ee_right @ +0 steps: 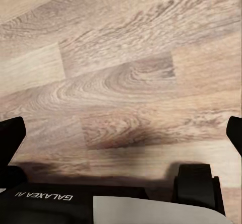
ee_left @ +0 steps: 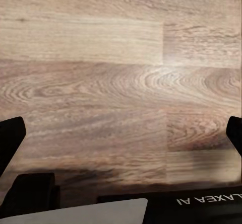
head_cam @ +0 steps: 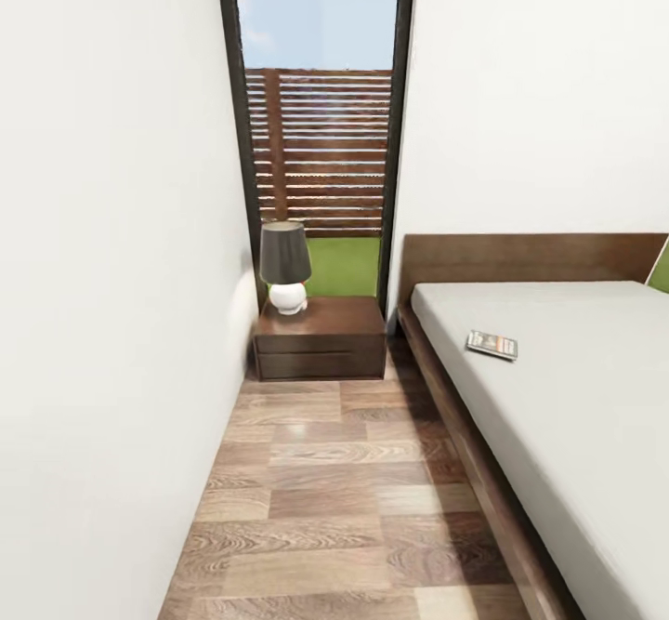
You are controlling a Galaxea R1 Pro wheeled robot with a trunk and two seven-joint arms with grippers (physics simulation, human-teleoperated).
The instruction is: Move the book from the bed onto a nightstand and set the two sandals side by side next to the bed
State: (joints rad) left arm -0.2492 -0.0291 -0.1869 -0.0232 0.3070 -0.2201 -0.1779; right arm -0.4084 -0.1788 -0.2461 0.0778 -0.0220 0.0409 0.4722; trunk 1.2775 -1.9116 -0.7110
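The book (head_cam: pixel 492 345) lies flat on the pale mattress of the bed (head_cam: pixel 576 434), near its left edge and close to the brown headboard. The nightstand (head_cam: pixel 321 337) stands in the far corner of the floor aisle, left of the bed's head, with a lamp on its top. The sandals are out of view. My left gripper (ee_left: pixel 121 133) hangs over bare wood-plank floor with its fingers wide apart and nothing between them. My right gripper (ee_right: pixel 121 133) is likewise open over bare floor.
A white wall (head_cam: pixel 102 323) closes the aisle on the left, the bed frame on the right. A dark-shaded lamp (head_cam: pixel 285 267) with a white base sits on the nightstand's left half. Behind it a tall window (head_cam: pixel 321 137) shows a slatted fence and grass. Wood-plank floor (head_cam: pixel 344 508) runs ahead.
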